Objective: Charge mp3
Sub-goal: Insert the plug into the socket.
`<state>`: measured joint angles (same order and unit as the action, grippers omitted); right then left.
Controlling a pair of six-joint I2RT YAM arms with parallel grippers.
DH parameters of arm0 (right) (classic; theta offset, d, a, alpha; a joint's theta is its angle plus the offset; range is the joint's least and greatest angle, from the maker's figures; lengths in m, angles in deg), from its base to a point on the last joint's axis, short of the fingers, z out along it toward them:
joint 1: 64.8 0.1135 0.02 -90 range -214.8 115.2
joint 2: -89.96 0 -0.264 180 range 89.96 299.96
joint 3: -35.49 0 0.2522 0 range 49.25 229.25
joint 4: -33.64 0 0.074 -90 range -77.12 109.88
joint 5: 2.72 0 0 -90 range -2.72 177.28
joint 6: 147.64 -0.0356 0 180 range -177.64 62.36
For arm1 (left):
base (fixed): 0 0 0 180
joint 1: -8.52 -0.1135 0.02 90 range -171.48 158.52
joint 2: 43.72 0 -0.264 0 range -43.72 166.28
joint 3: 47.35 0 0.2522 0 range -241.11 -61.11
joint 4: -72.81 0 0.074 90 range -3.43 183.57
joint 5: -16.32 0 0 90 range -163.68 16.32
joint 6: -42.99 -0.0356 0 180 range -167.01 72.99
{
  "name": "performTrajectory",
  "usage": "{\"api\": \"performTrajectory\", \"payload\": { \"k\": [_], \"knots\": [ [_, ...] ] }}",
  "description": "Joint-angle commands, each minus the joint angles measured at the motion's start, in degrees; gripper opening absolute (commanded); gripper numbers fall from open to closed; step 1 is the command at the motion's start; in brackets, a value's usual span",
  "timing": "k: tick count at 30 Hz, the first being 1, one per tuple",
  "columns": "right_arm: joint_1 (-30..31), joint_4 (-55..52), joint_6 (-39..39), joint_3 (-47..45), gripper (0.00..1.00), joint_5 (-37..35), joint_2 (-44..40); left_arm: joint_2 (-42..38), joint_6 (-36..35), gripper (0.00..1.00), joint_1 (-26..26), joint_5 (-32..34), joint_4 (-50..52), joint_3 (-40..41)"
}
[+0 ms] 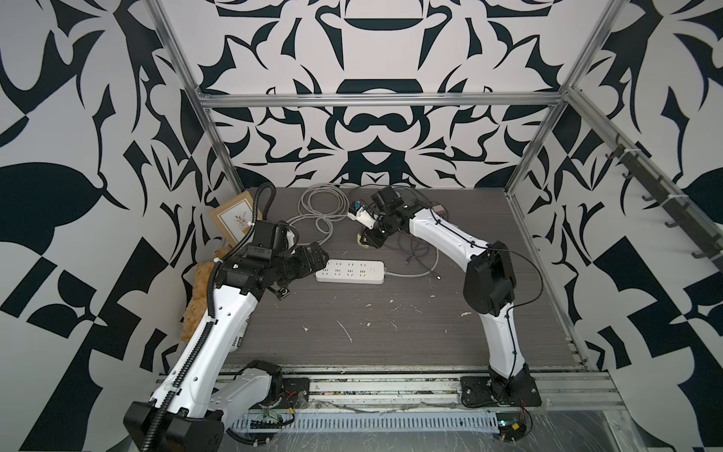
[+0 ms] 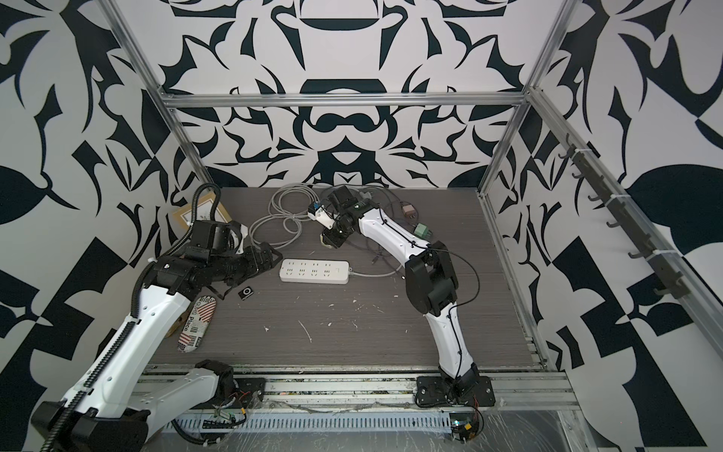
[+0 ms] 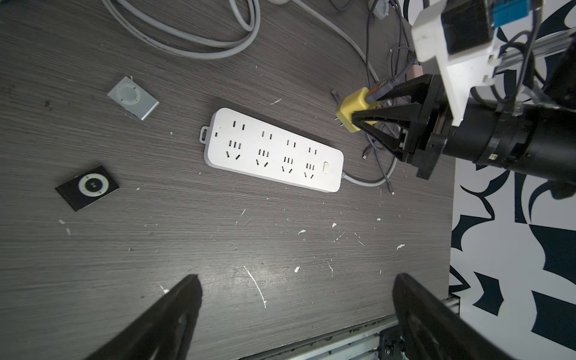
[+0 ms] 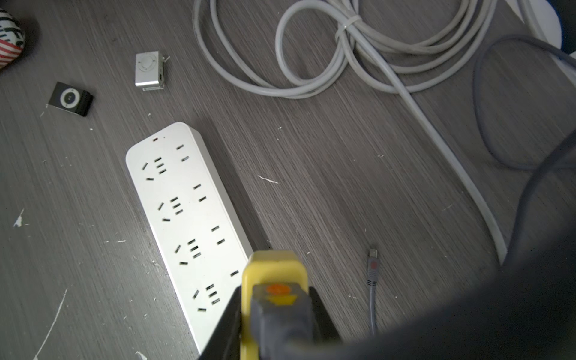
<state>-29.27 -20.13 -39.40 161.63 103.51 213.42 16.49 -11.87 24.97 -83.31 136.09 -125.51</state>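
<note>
The mp3 shows in both wrist views. My right gripper (image 3: 367,106) is shut on a yellow charger cube (image 3: 353,109) with a grey cable plug (image 4: 280,314) in its back. It holds the cube above the table, just beyond the switch end of the white power strip (image 1: 350,272), whose sockets all stand free. My left gripper (image 3: 297,277) hangs open at the strip's other end, with nothing between its fingers. A small black player (image 3: 87,187) and a small silver one (image 3: 133,98) lie flat on the table near the left arm.
A coil of thick grey cable (image 1: 321,207) lies behind the strip. Thin grey cable with a loose small plug (image 4: 373,265) trails right of it. Pink (image 2: 409,211) and green (image 2: 422,230) charger cubes sit at the back right. A patterned case (image 2: 197,325) lies by the left arm.
</note>
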Motion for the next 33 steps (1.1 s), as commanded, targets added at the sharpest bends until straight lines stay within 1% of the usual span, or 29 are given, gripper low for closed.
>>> {"api": "performTrajectory", "payload": {
  "k": [1, 5, 7, 13, 16, 20, 33],
  "knots": [
    [-0.04, 1.48, 0.92, 0.54, 0.00, 2.08, -2.70, -0.75, 0.81, 1.00, -0.44, 1.95, 3.18, 1.72],
    [0.91, 2.70, 1.34, -4.14, 0.00, 3.91, -4.70, -0.05, 0.40, 0.99, -0.78, 1.45, 2.66, 2.48],
    [1.38, 3.58, 1.71, -7.92, 0.00, 2.87, -6.29, 0.30, 0.07, 1.00, -0.88, 1.28, 2.43, 2.68],
    [3.15, 6.53, 1.72, -14.97, 0.00, 0.76, -9.11, 0.44, -0.49, 0.99, -1.15, 1.03, 1.39, 3.45],
    [3.83, 8.63, 0.74, -17.54, 0.00, 0.80, -9.72, 0.44, -0.59, 0.99, -1.24, 1.01, 0.92, 3.92],
    [4.49, 11.20, -0.13, -19.51, 0.00, 1.26, -9.99, 0.44, -0.72, 1.00, -1.32, 0.78, 0.33, 4.43],
    [4.81, 13.21, 0.45, -21.65, 0.00, 2.36, -8.58, -0.68, -1.85, 0.99, -1.74, 1.15, 0.27, 5.21]
  ]
}}
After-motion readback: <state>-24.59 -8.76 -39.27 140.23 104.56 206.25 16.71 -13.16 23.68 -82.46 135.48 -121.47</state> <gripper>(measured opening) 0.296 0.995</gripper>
